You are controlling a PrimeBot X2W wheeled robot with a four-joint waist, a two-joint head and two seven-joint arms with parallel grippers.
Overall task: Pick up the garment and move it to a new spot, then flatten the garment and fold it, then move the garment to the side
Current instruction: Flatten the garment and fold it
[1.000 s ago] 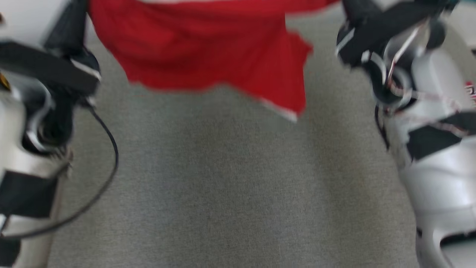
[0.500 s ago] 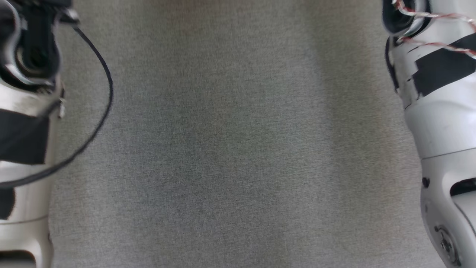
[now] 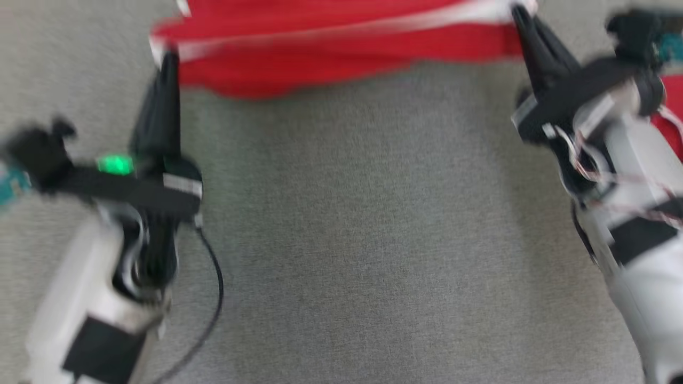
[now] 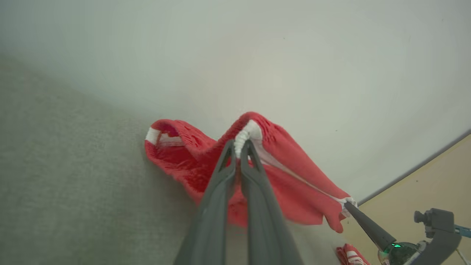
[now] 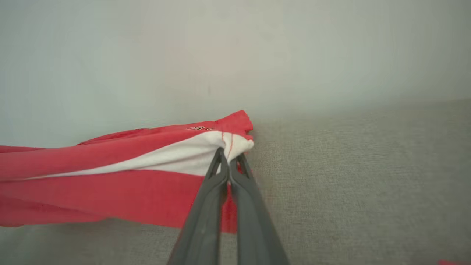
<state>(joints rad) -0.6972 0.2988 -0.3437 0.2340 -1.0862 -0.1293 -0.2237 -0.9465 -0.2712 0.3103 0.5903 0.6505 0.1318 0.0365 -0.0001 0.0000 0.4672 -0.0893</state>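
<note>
The garment [image 3: 331, 53] is red with white trim. It hangs stretched between my two grippers across the top of the head view, above the grey cloth surface [image 3: 352, 256]. My left gripper [image 3: 169, 56] is shut on its left end, and the left wrist view shows the left gripper [image 4: 241, 144] pinching the white hem of the garment [image 4: 294, 191]. My right gripper [image 3: 516, 12] is shut on the right end; in the right wrist view the right gripper [image 5: 229, 154] clamps a white-and-red corner of the garment [image 5: 110, 184].
A pale wall [image 5: 235, 55] rises behind the grey surface. Another red and white cloth [image 4: 351, 254] lies at the lower right of the left wrist view, on the grey surface [image 4: 423, 184]. A black cable [image 3: 213, 298] loops beside my left forearm.
The head view has shifted strongly between frames. The garment and both grippers left that view half a second ago and are back now, with the cloth pulled out wider between the grippers.
</note>
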